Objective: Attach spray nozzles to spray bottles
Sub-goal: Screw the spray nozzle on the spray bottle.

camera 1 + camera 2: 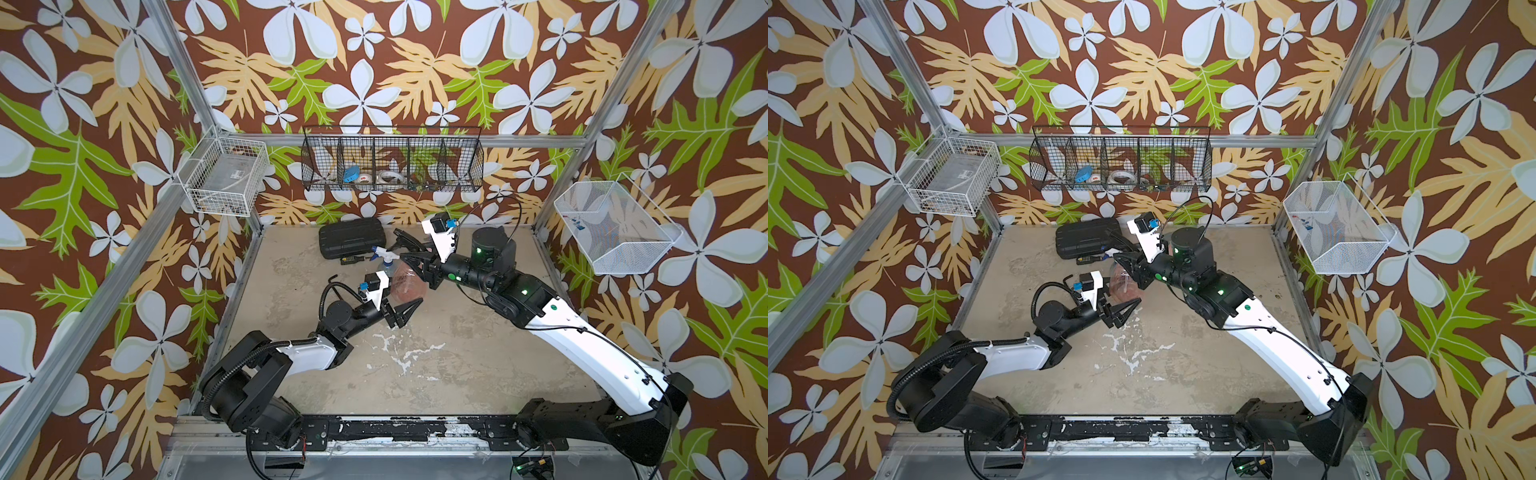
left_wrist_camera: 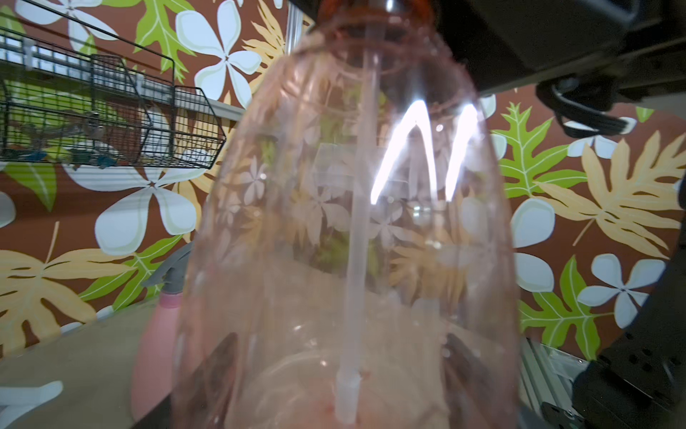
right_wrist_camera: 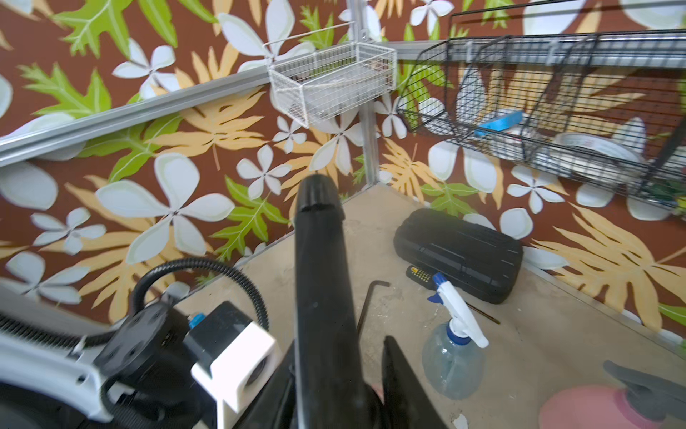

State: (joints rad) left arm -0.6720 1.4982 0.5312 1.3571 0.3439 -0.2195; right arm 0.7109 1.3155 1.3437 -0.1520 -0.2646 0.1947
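Both tools are gripping. The left gripper [image 1: 409, 311] is clamped low on the translucent orange bottle [image 1: 409, 284] over the back middle of the tabletop [image 1: 436, 374]. In the left wrist view its fingers [image 2: 219, 371] show dark through the wall on either side, and a dip tube [image 2: 356, 241] runs down inside. The right gripper [image 1: 415, 259] reaches in at the neck, closed on the all-black spray nozzle [image 3: 319, 260]; whether the nozzle is screwed on I cannot tell.

A black ribbed case [image 1: 352, 237] lies against the back wall. Just in front of it the clear bluish bottle [image 3: 451, 367] stands upright with the white and blue nozzle [image 3: 453, 308] on its neck. Near it stands the pink bottle [image 2: 156, 334], topped by the pink and grey nozzle [image 2: 170, 275]. A hex key [image 3: 371, 301] lies flat beside the bluish bottle. A small black and yellow screwdriver [image 3: 417, 274] touches the case.
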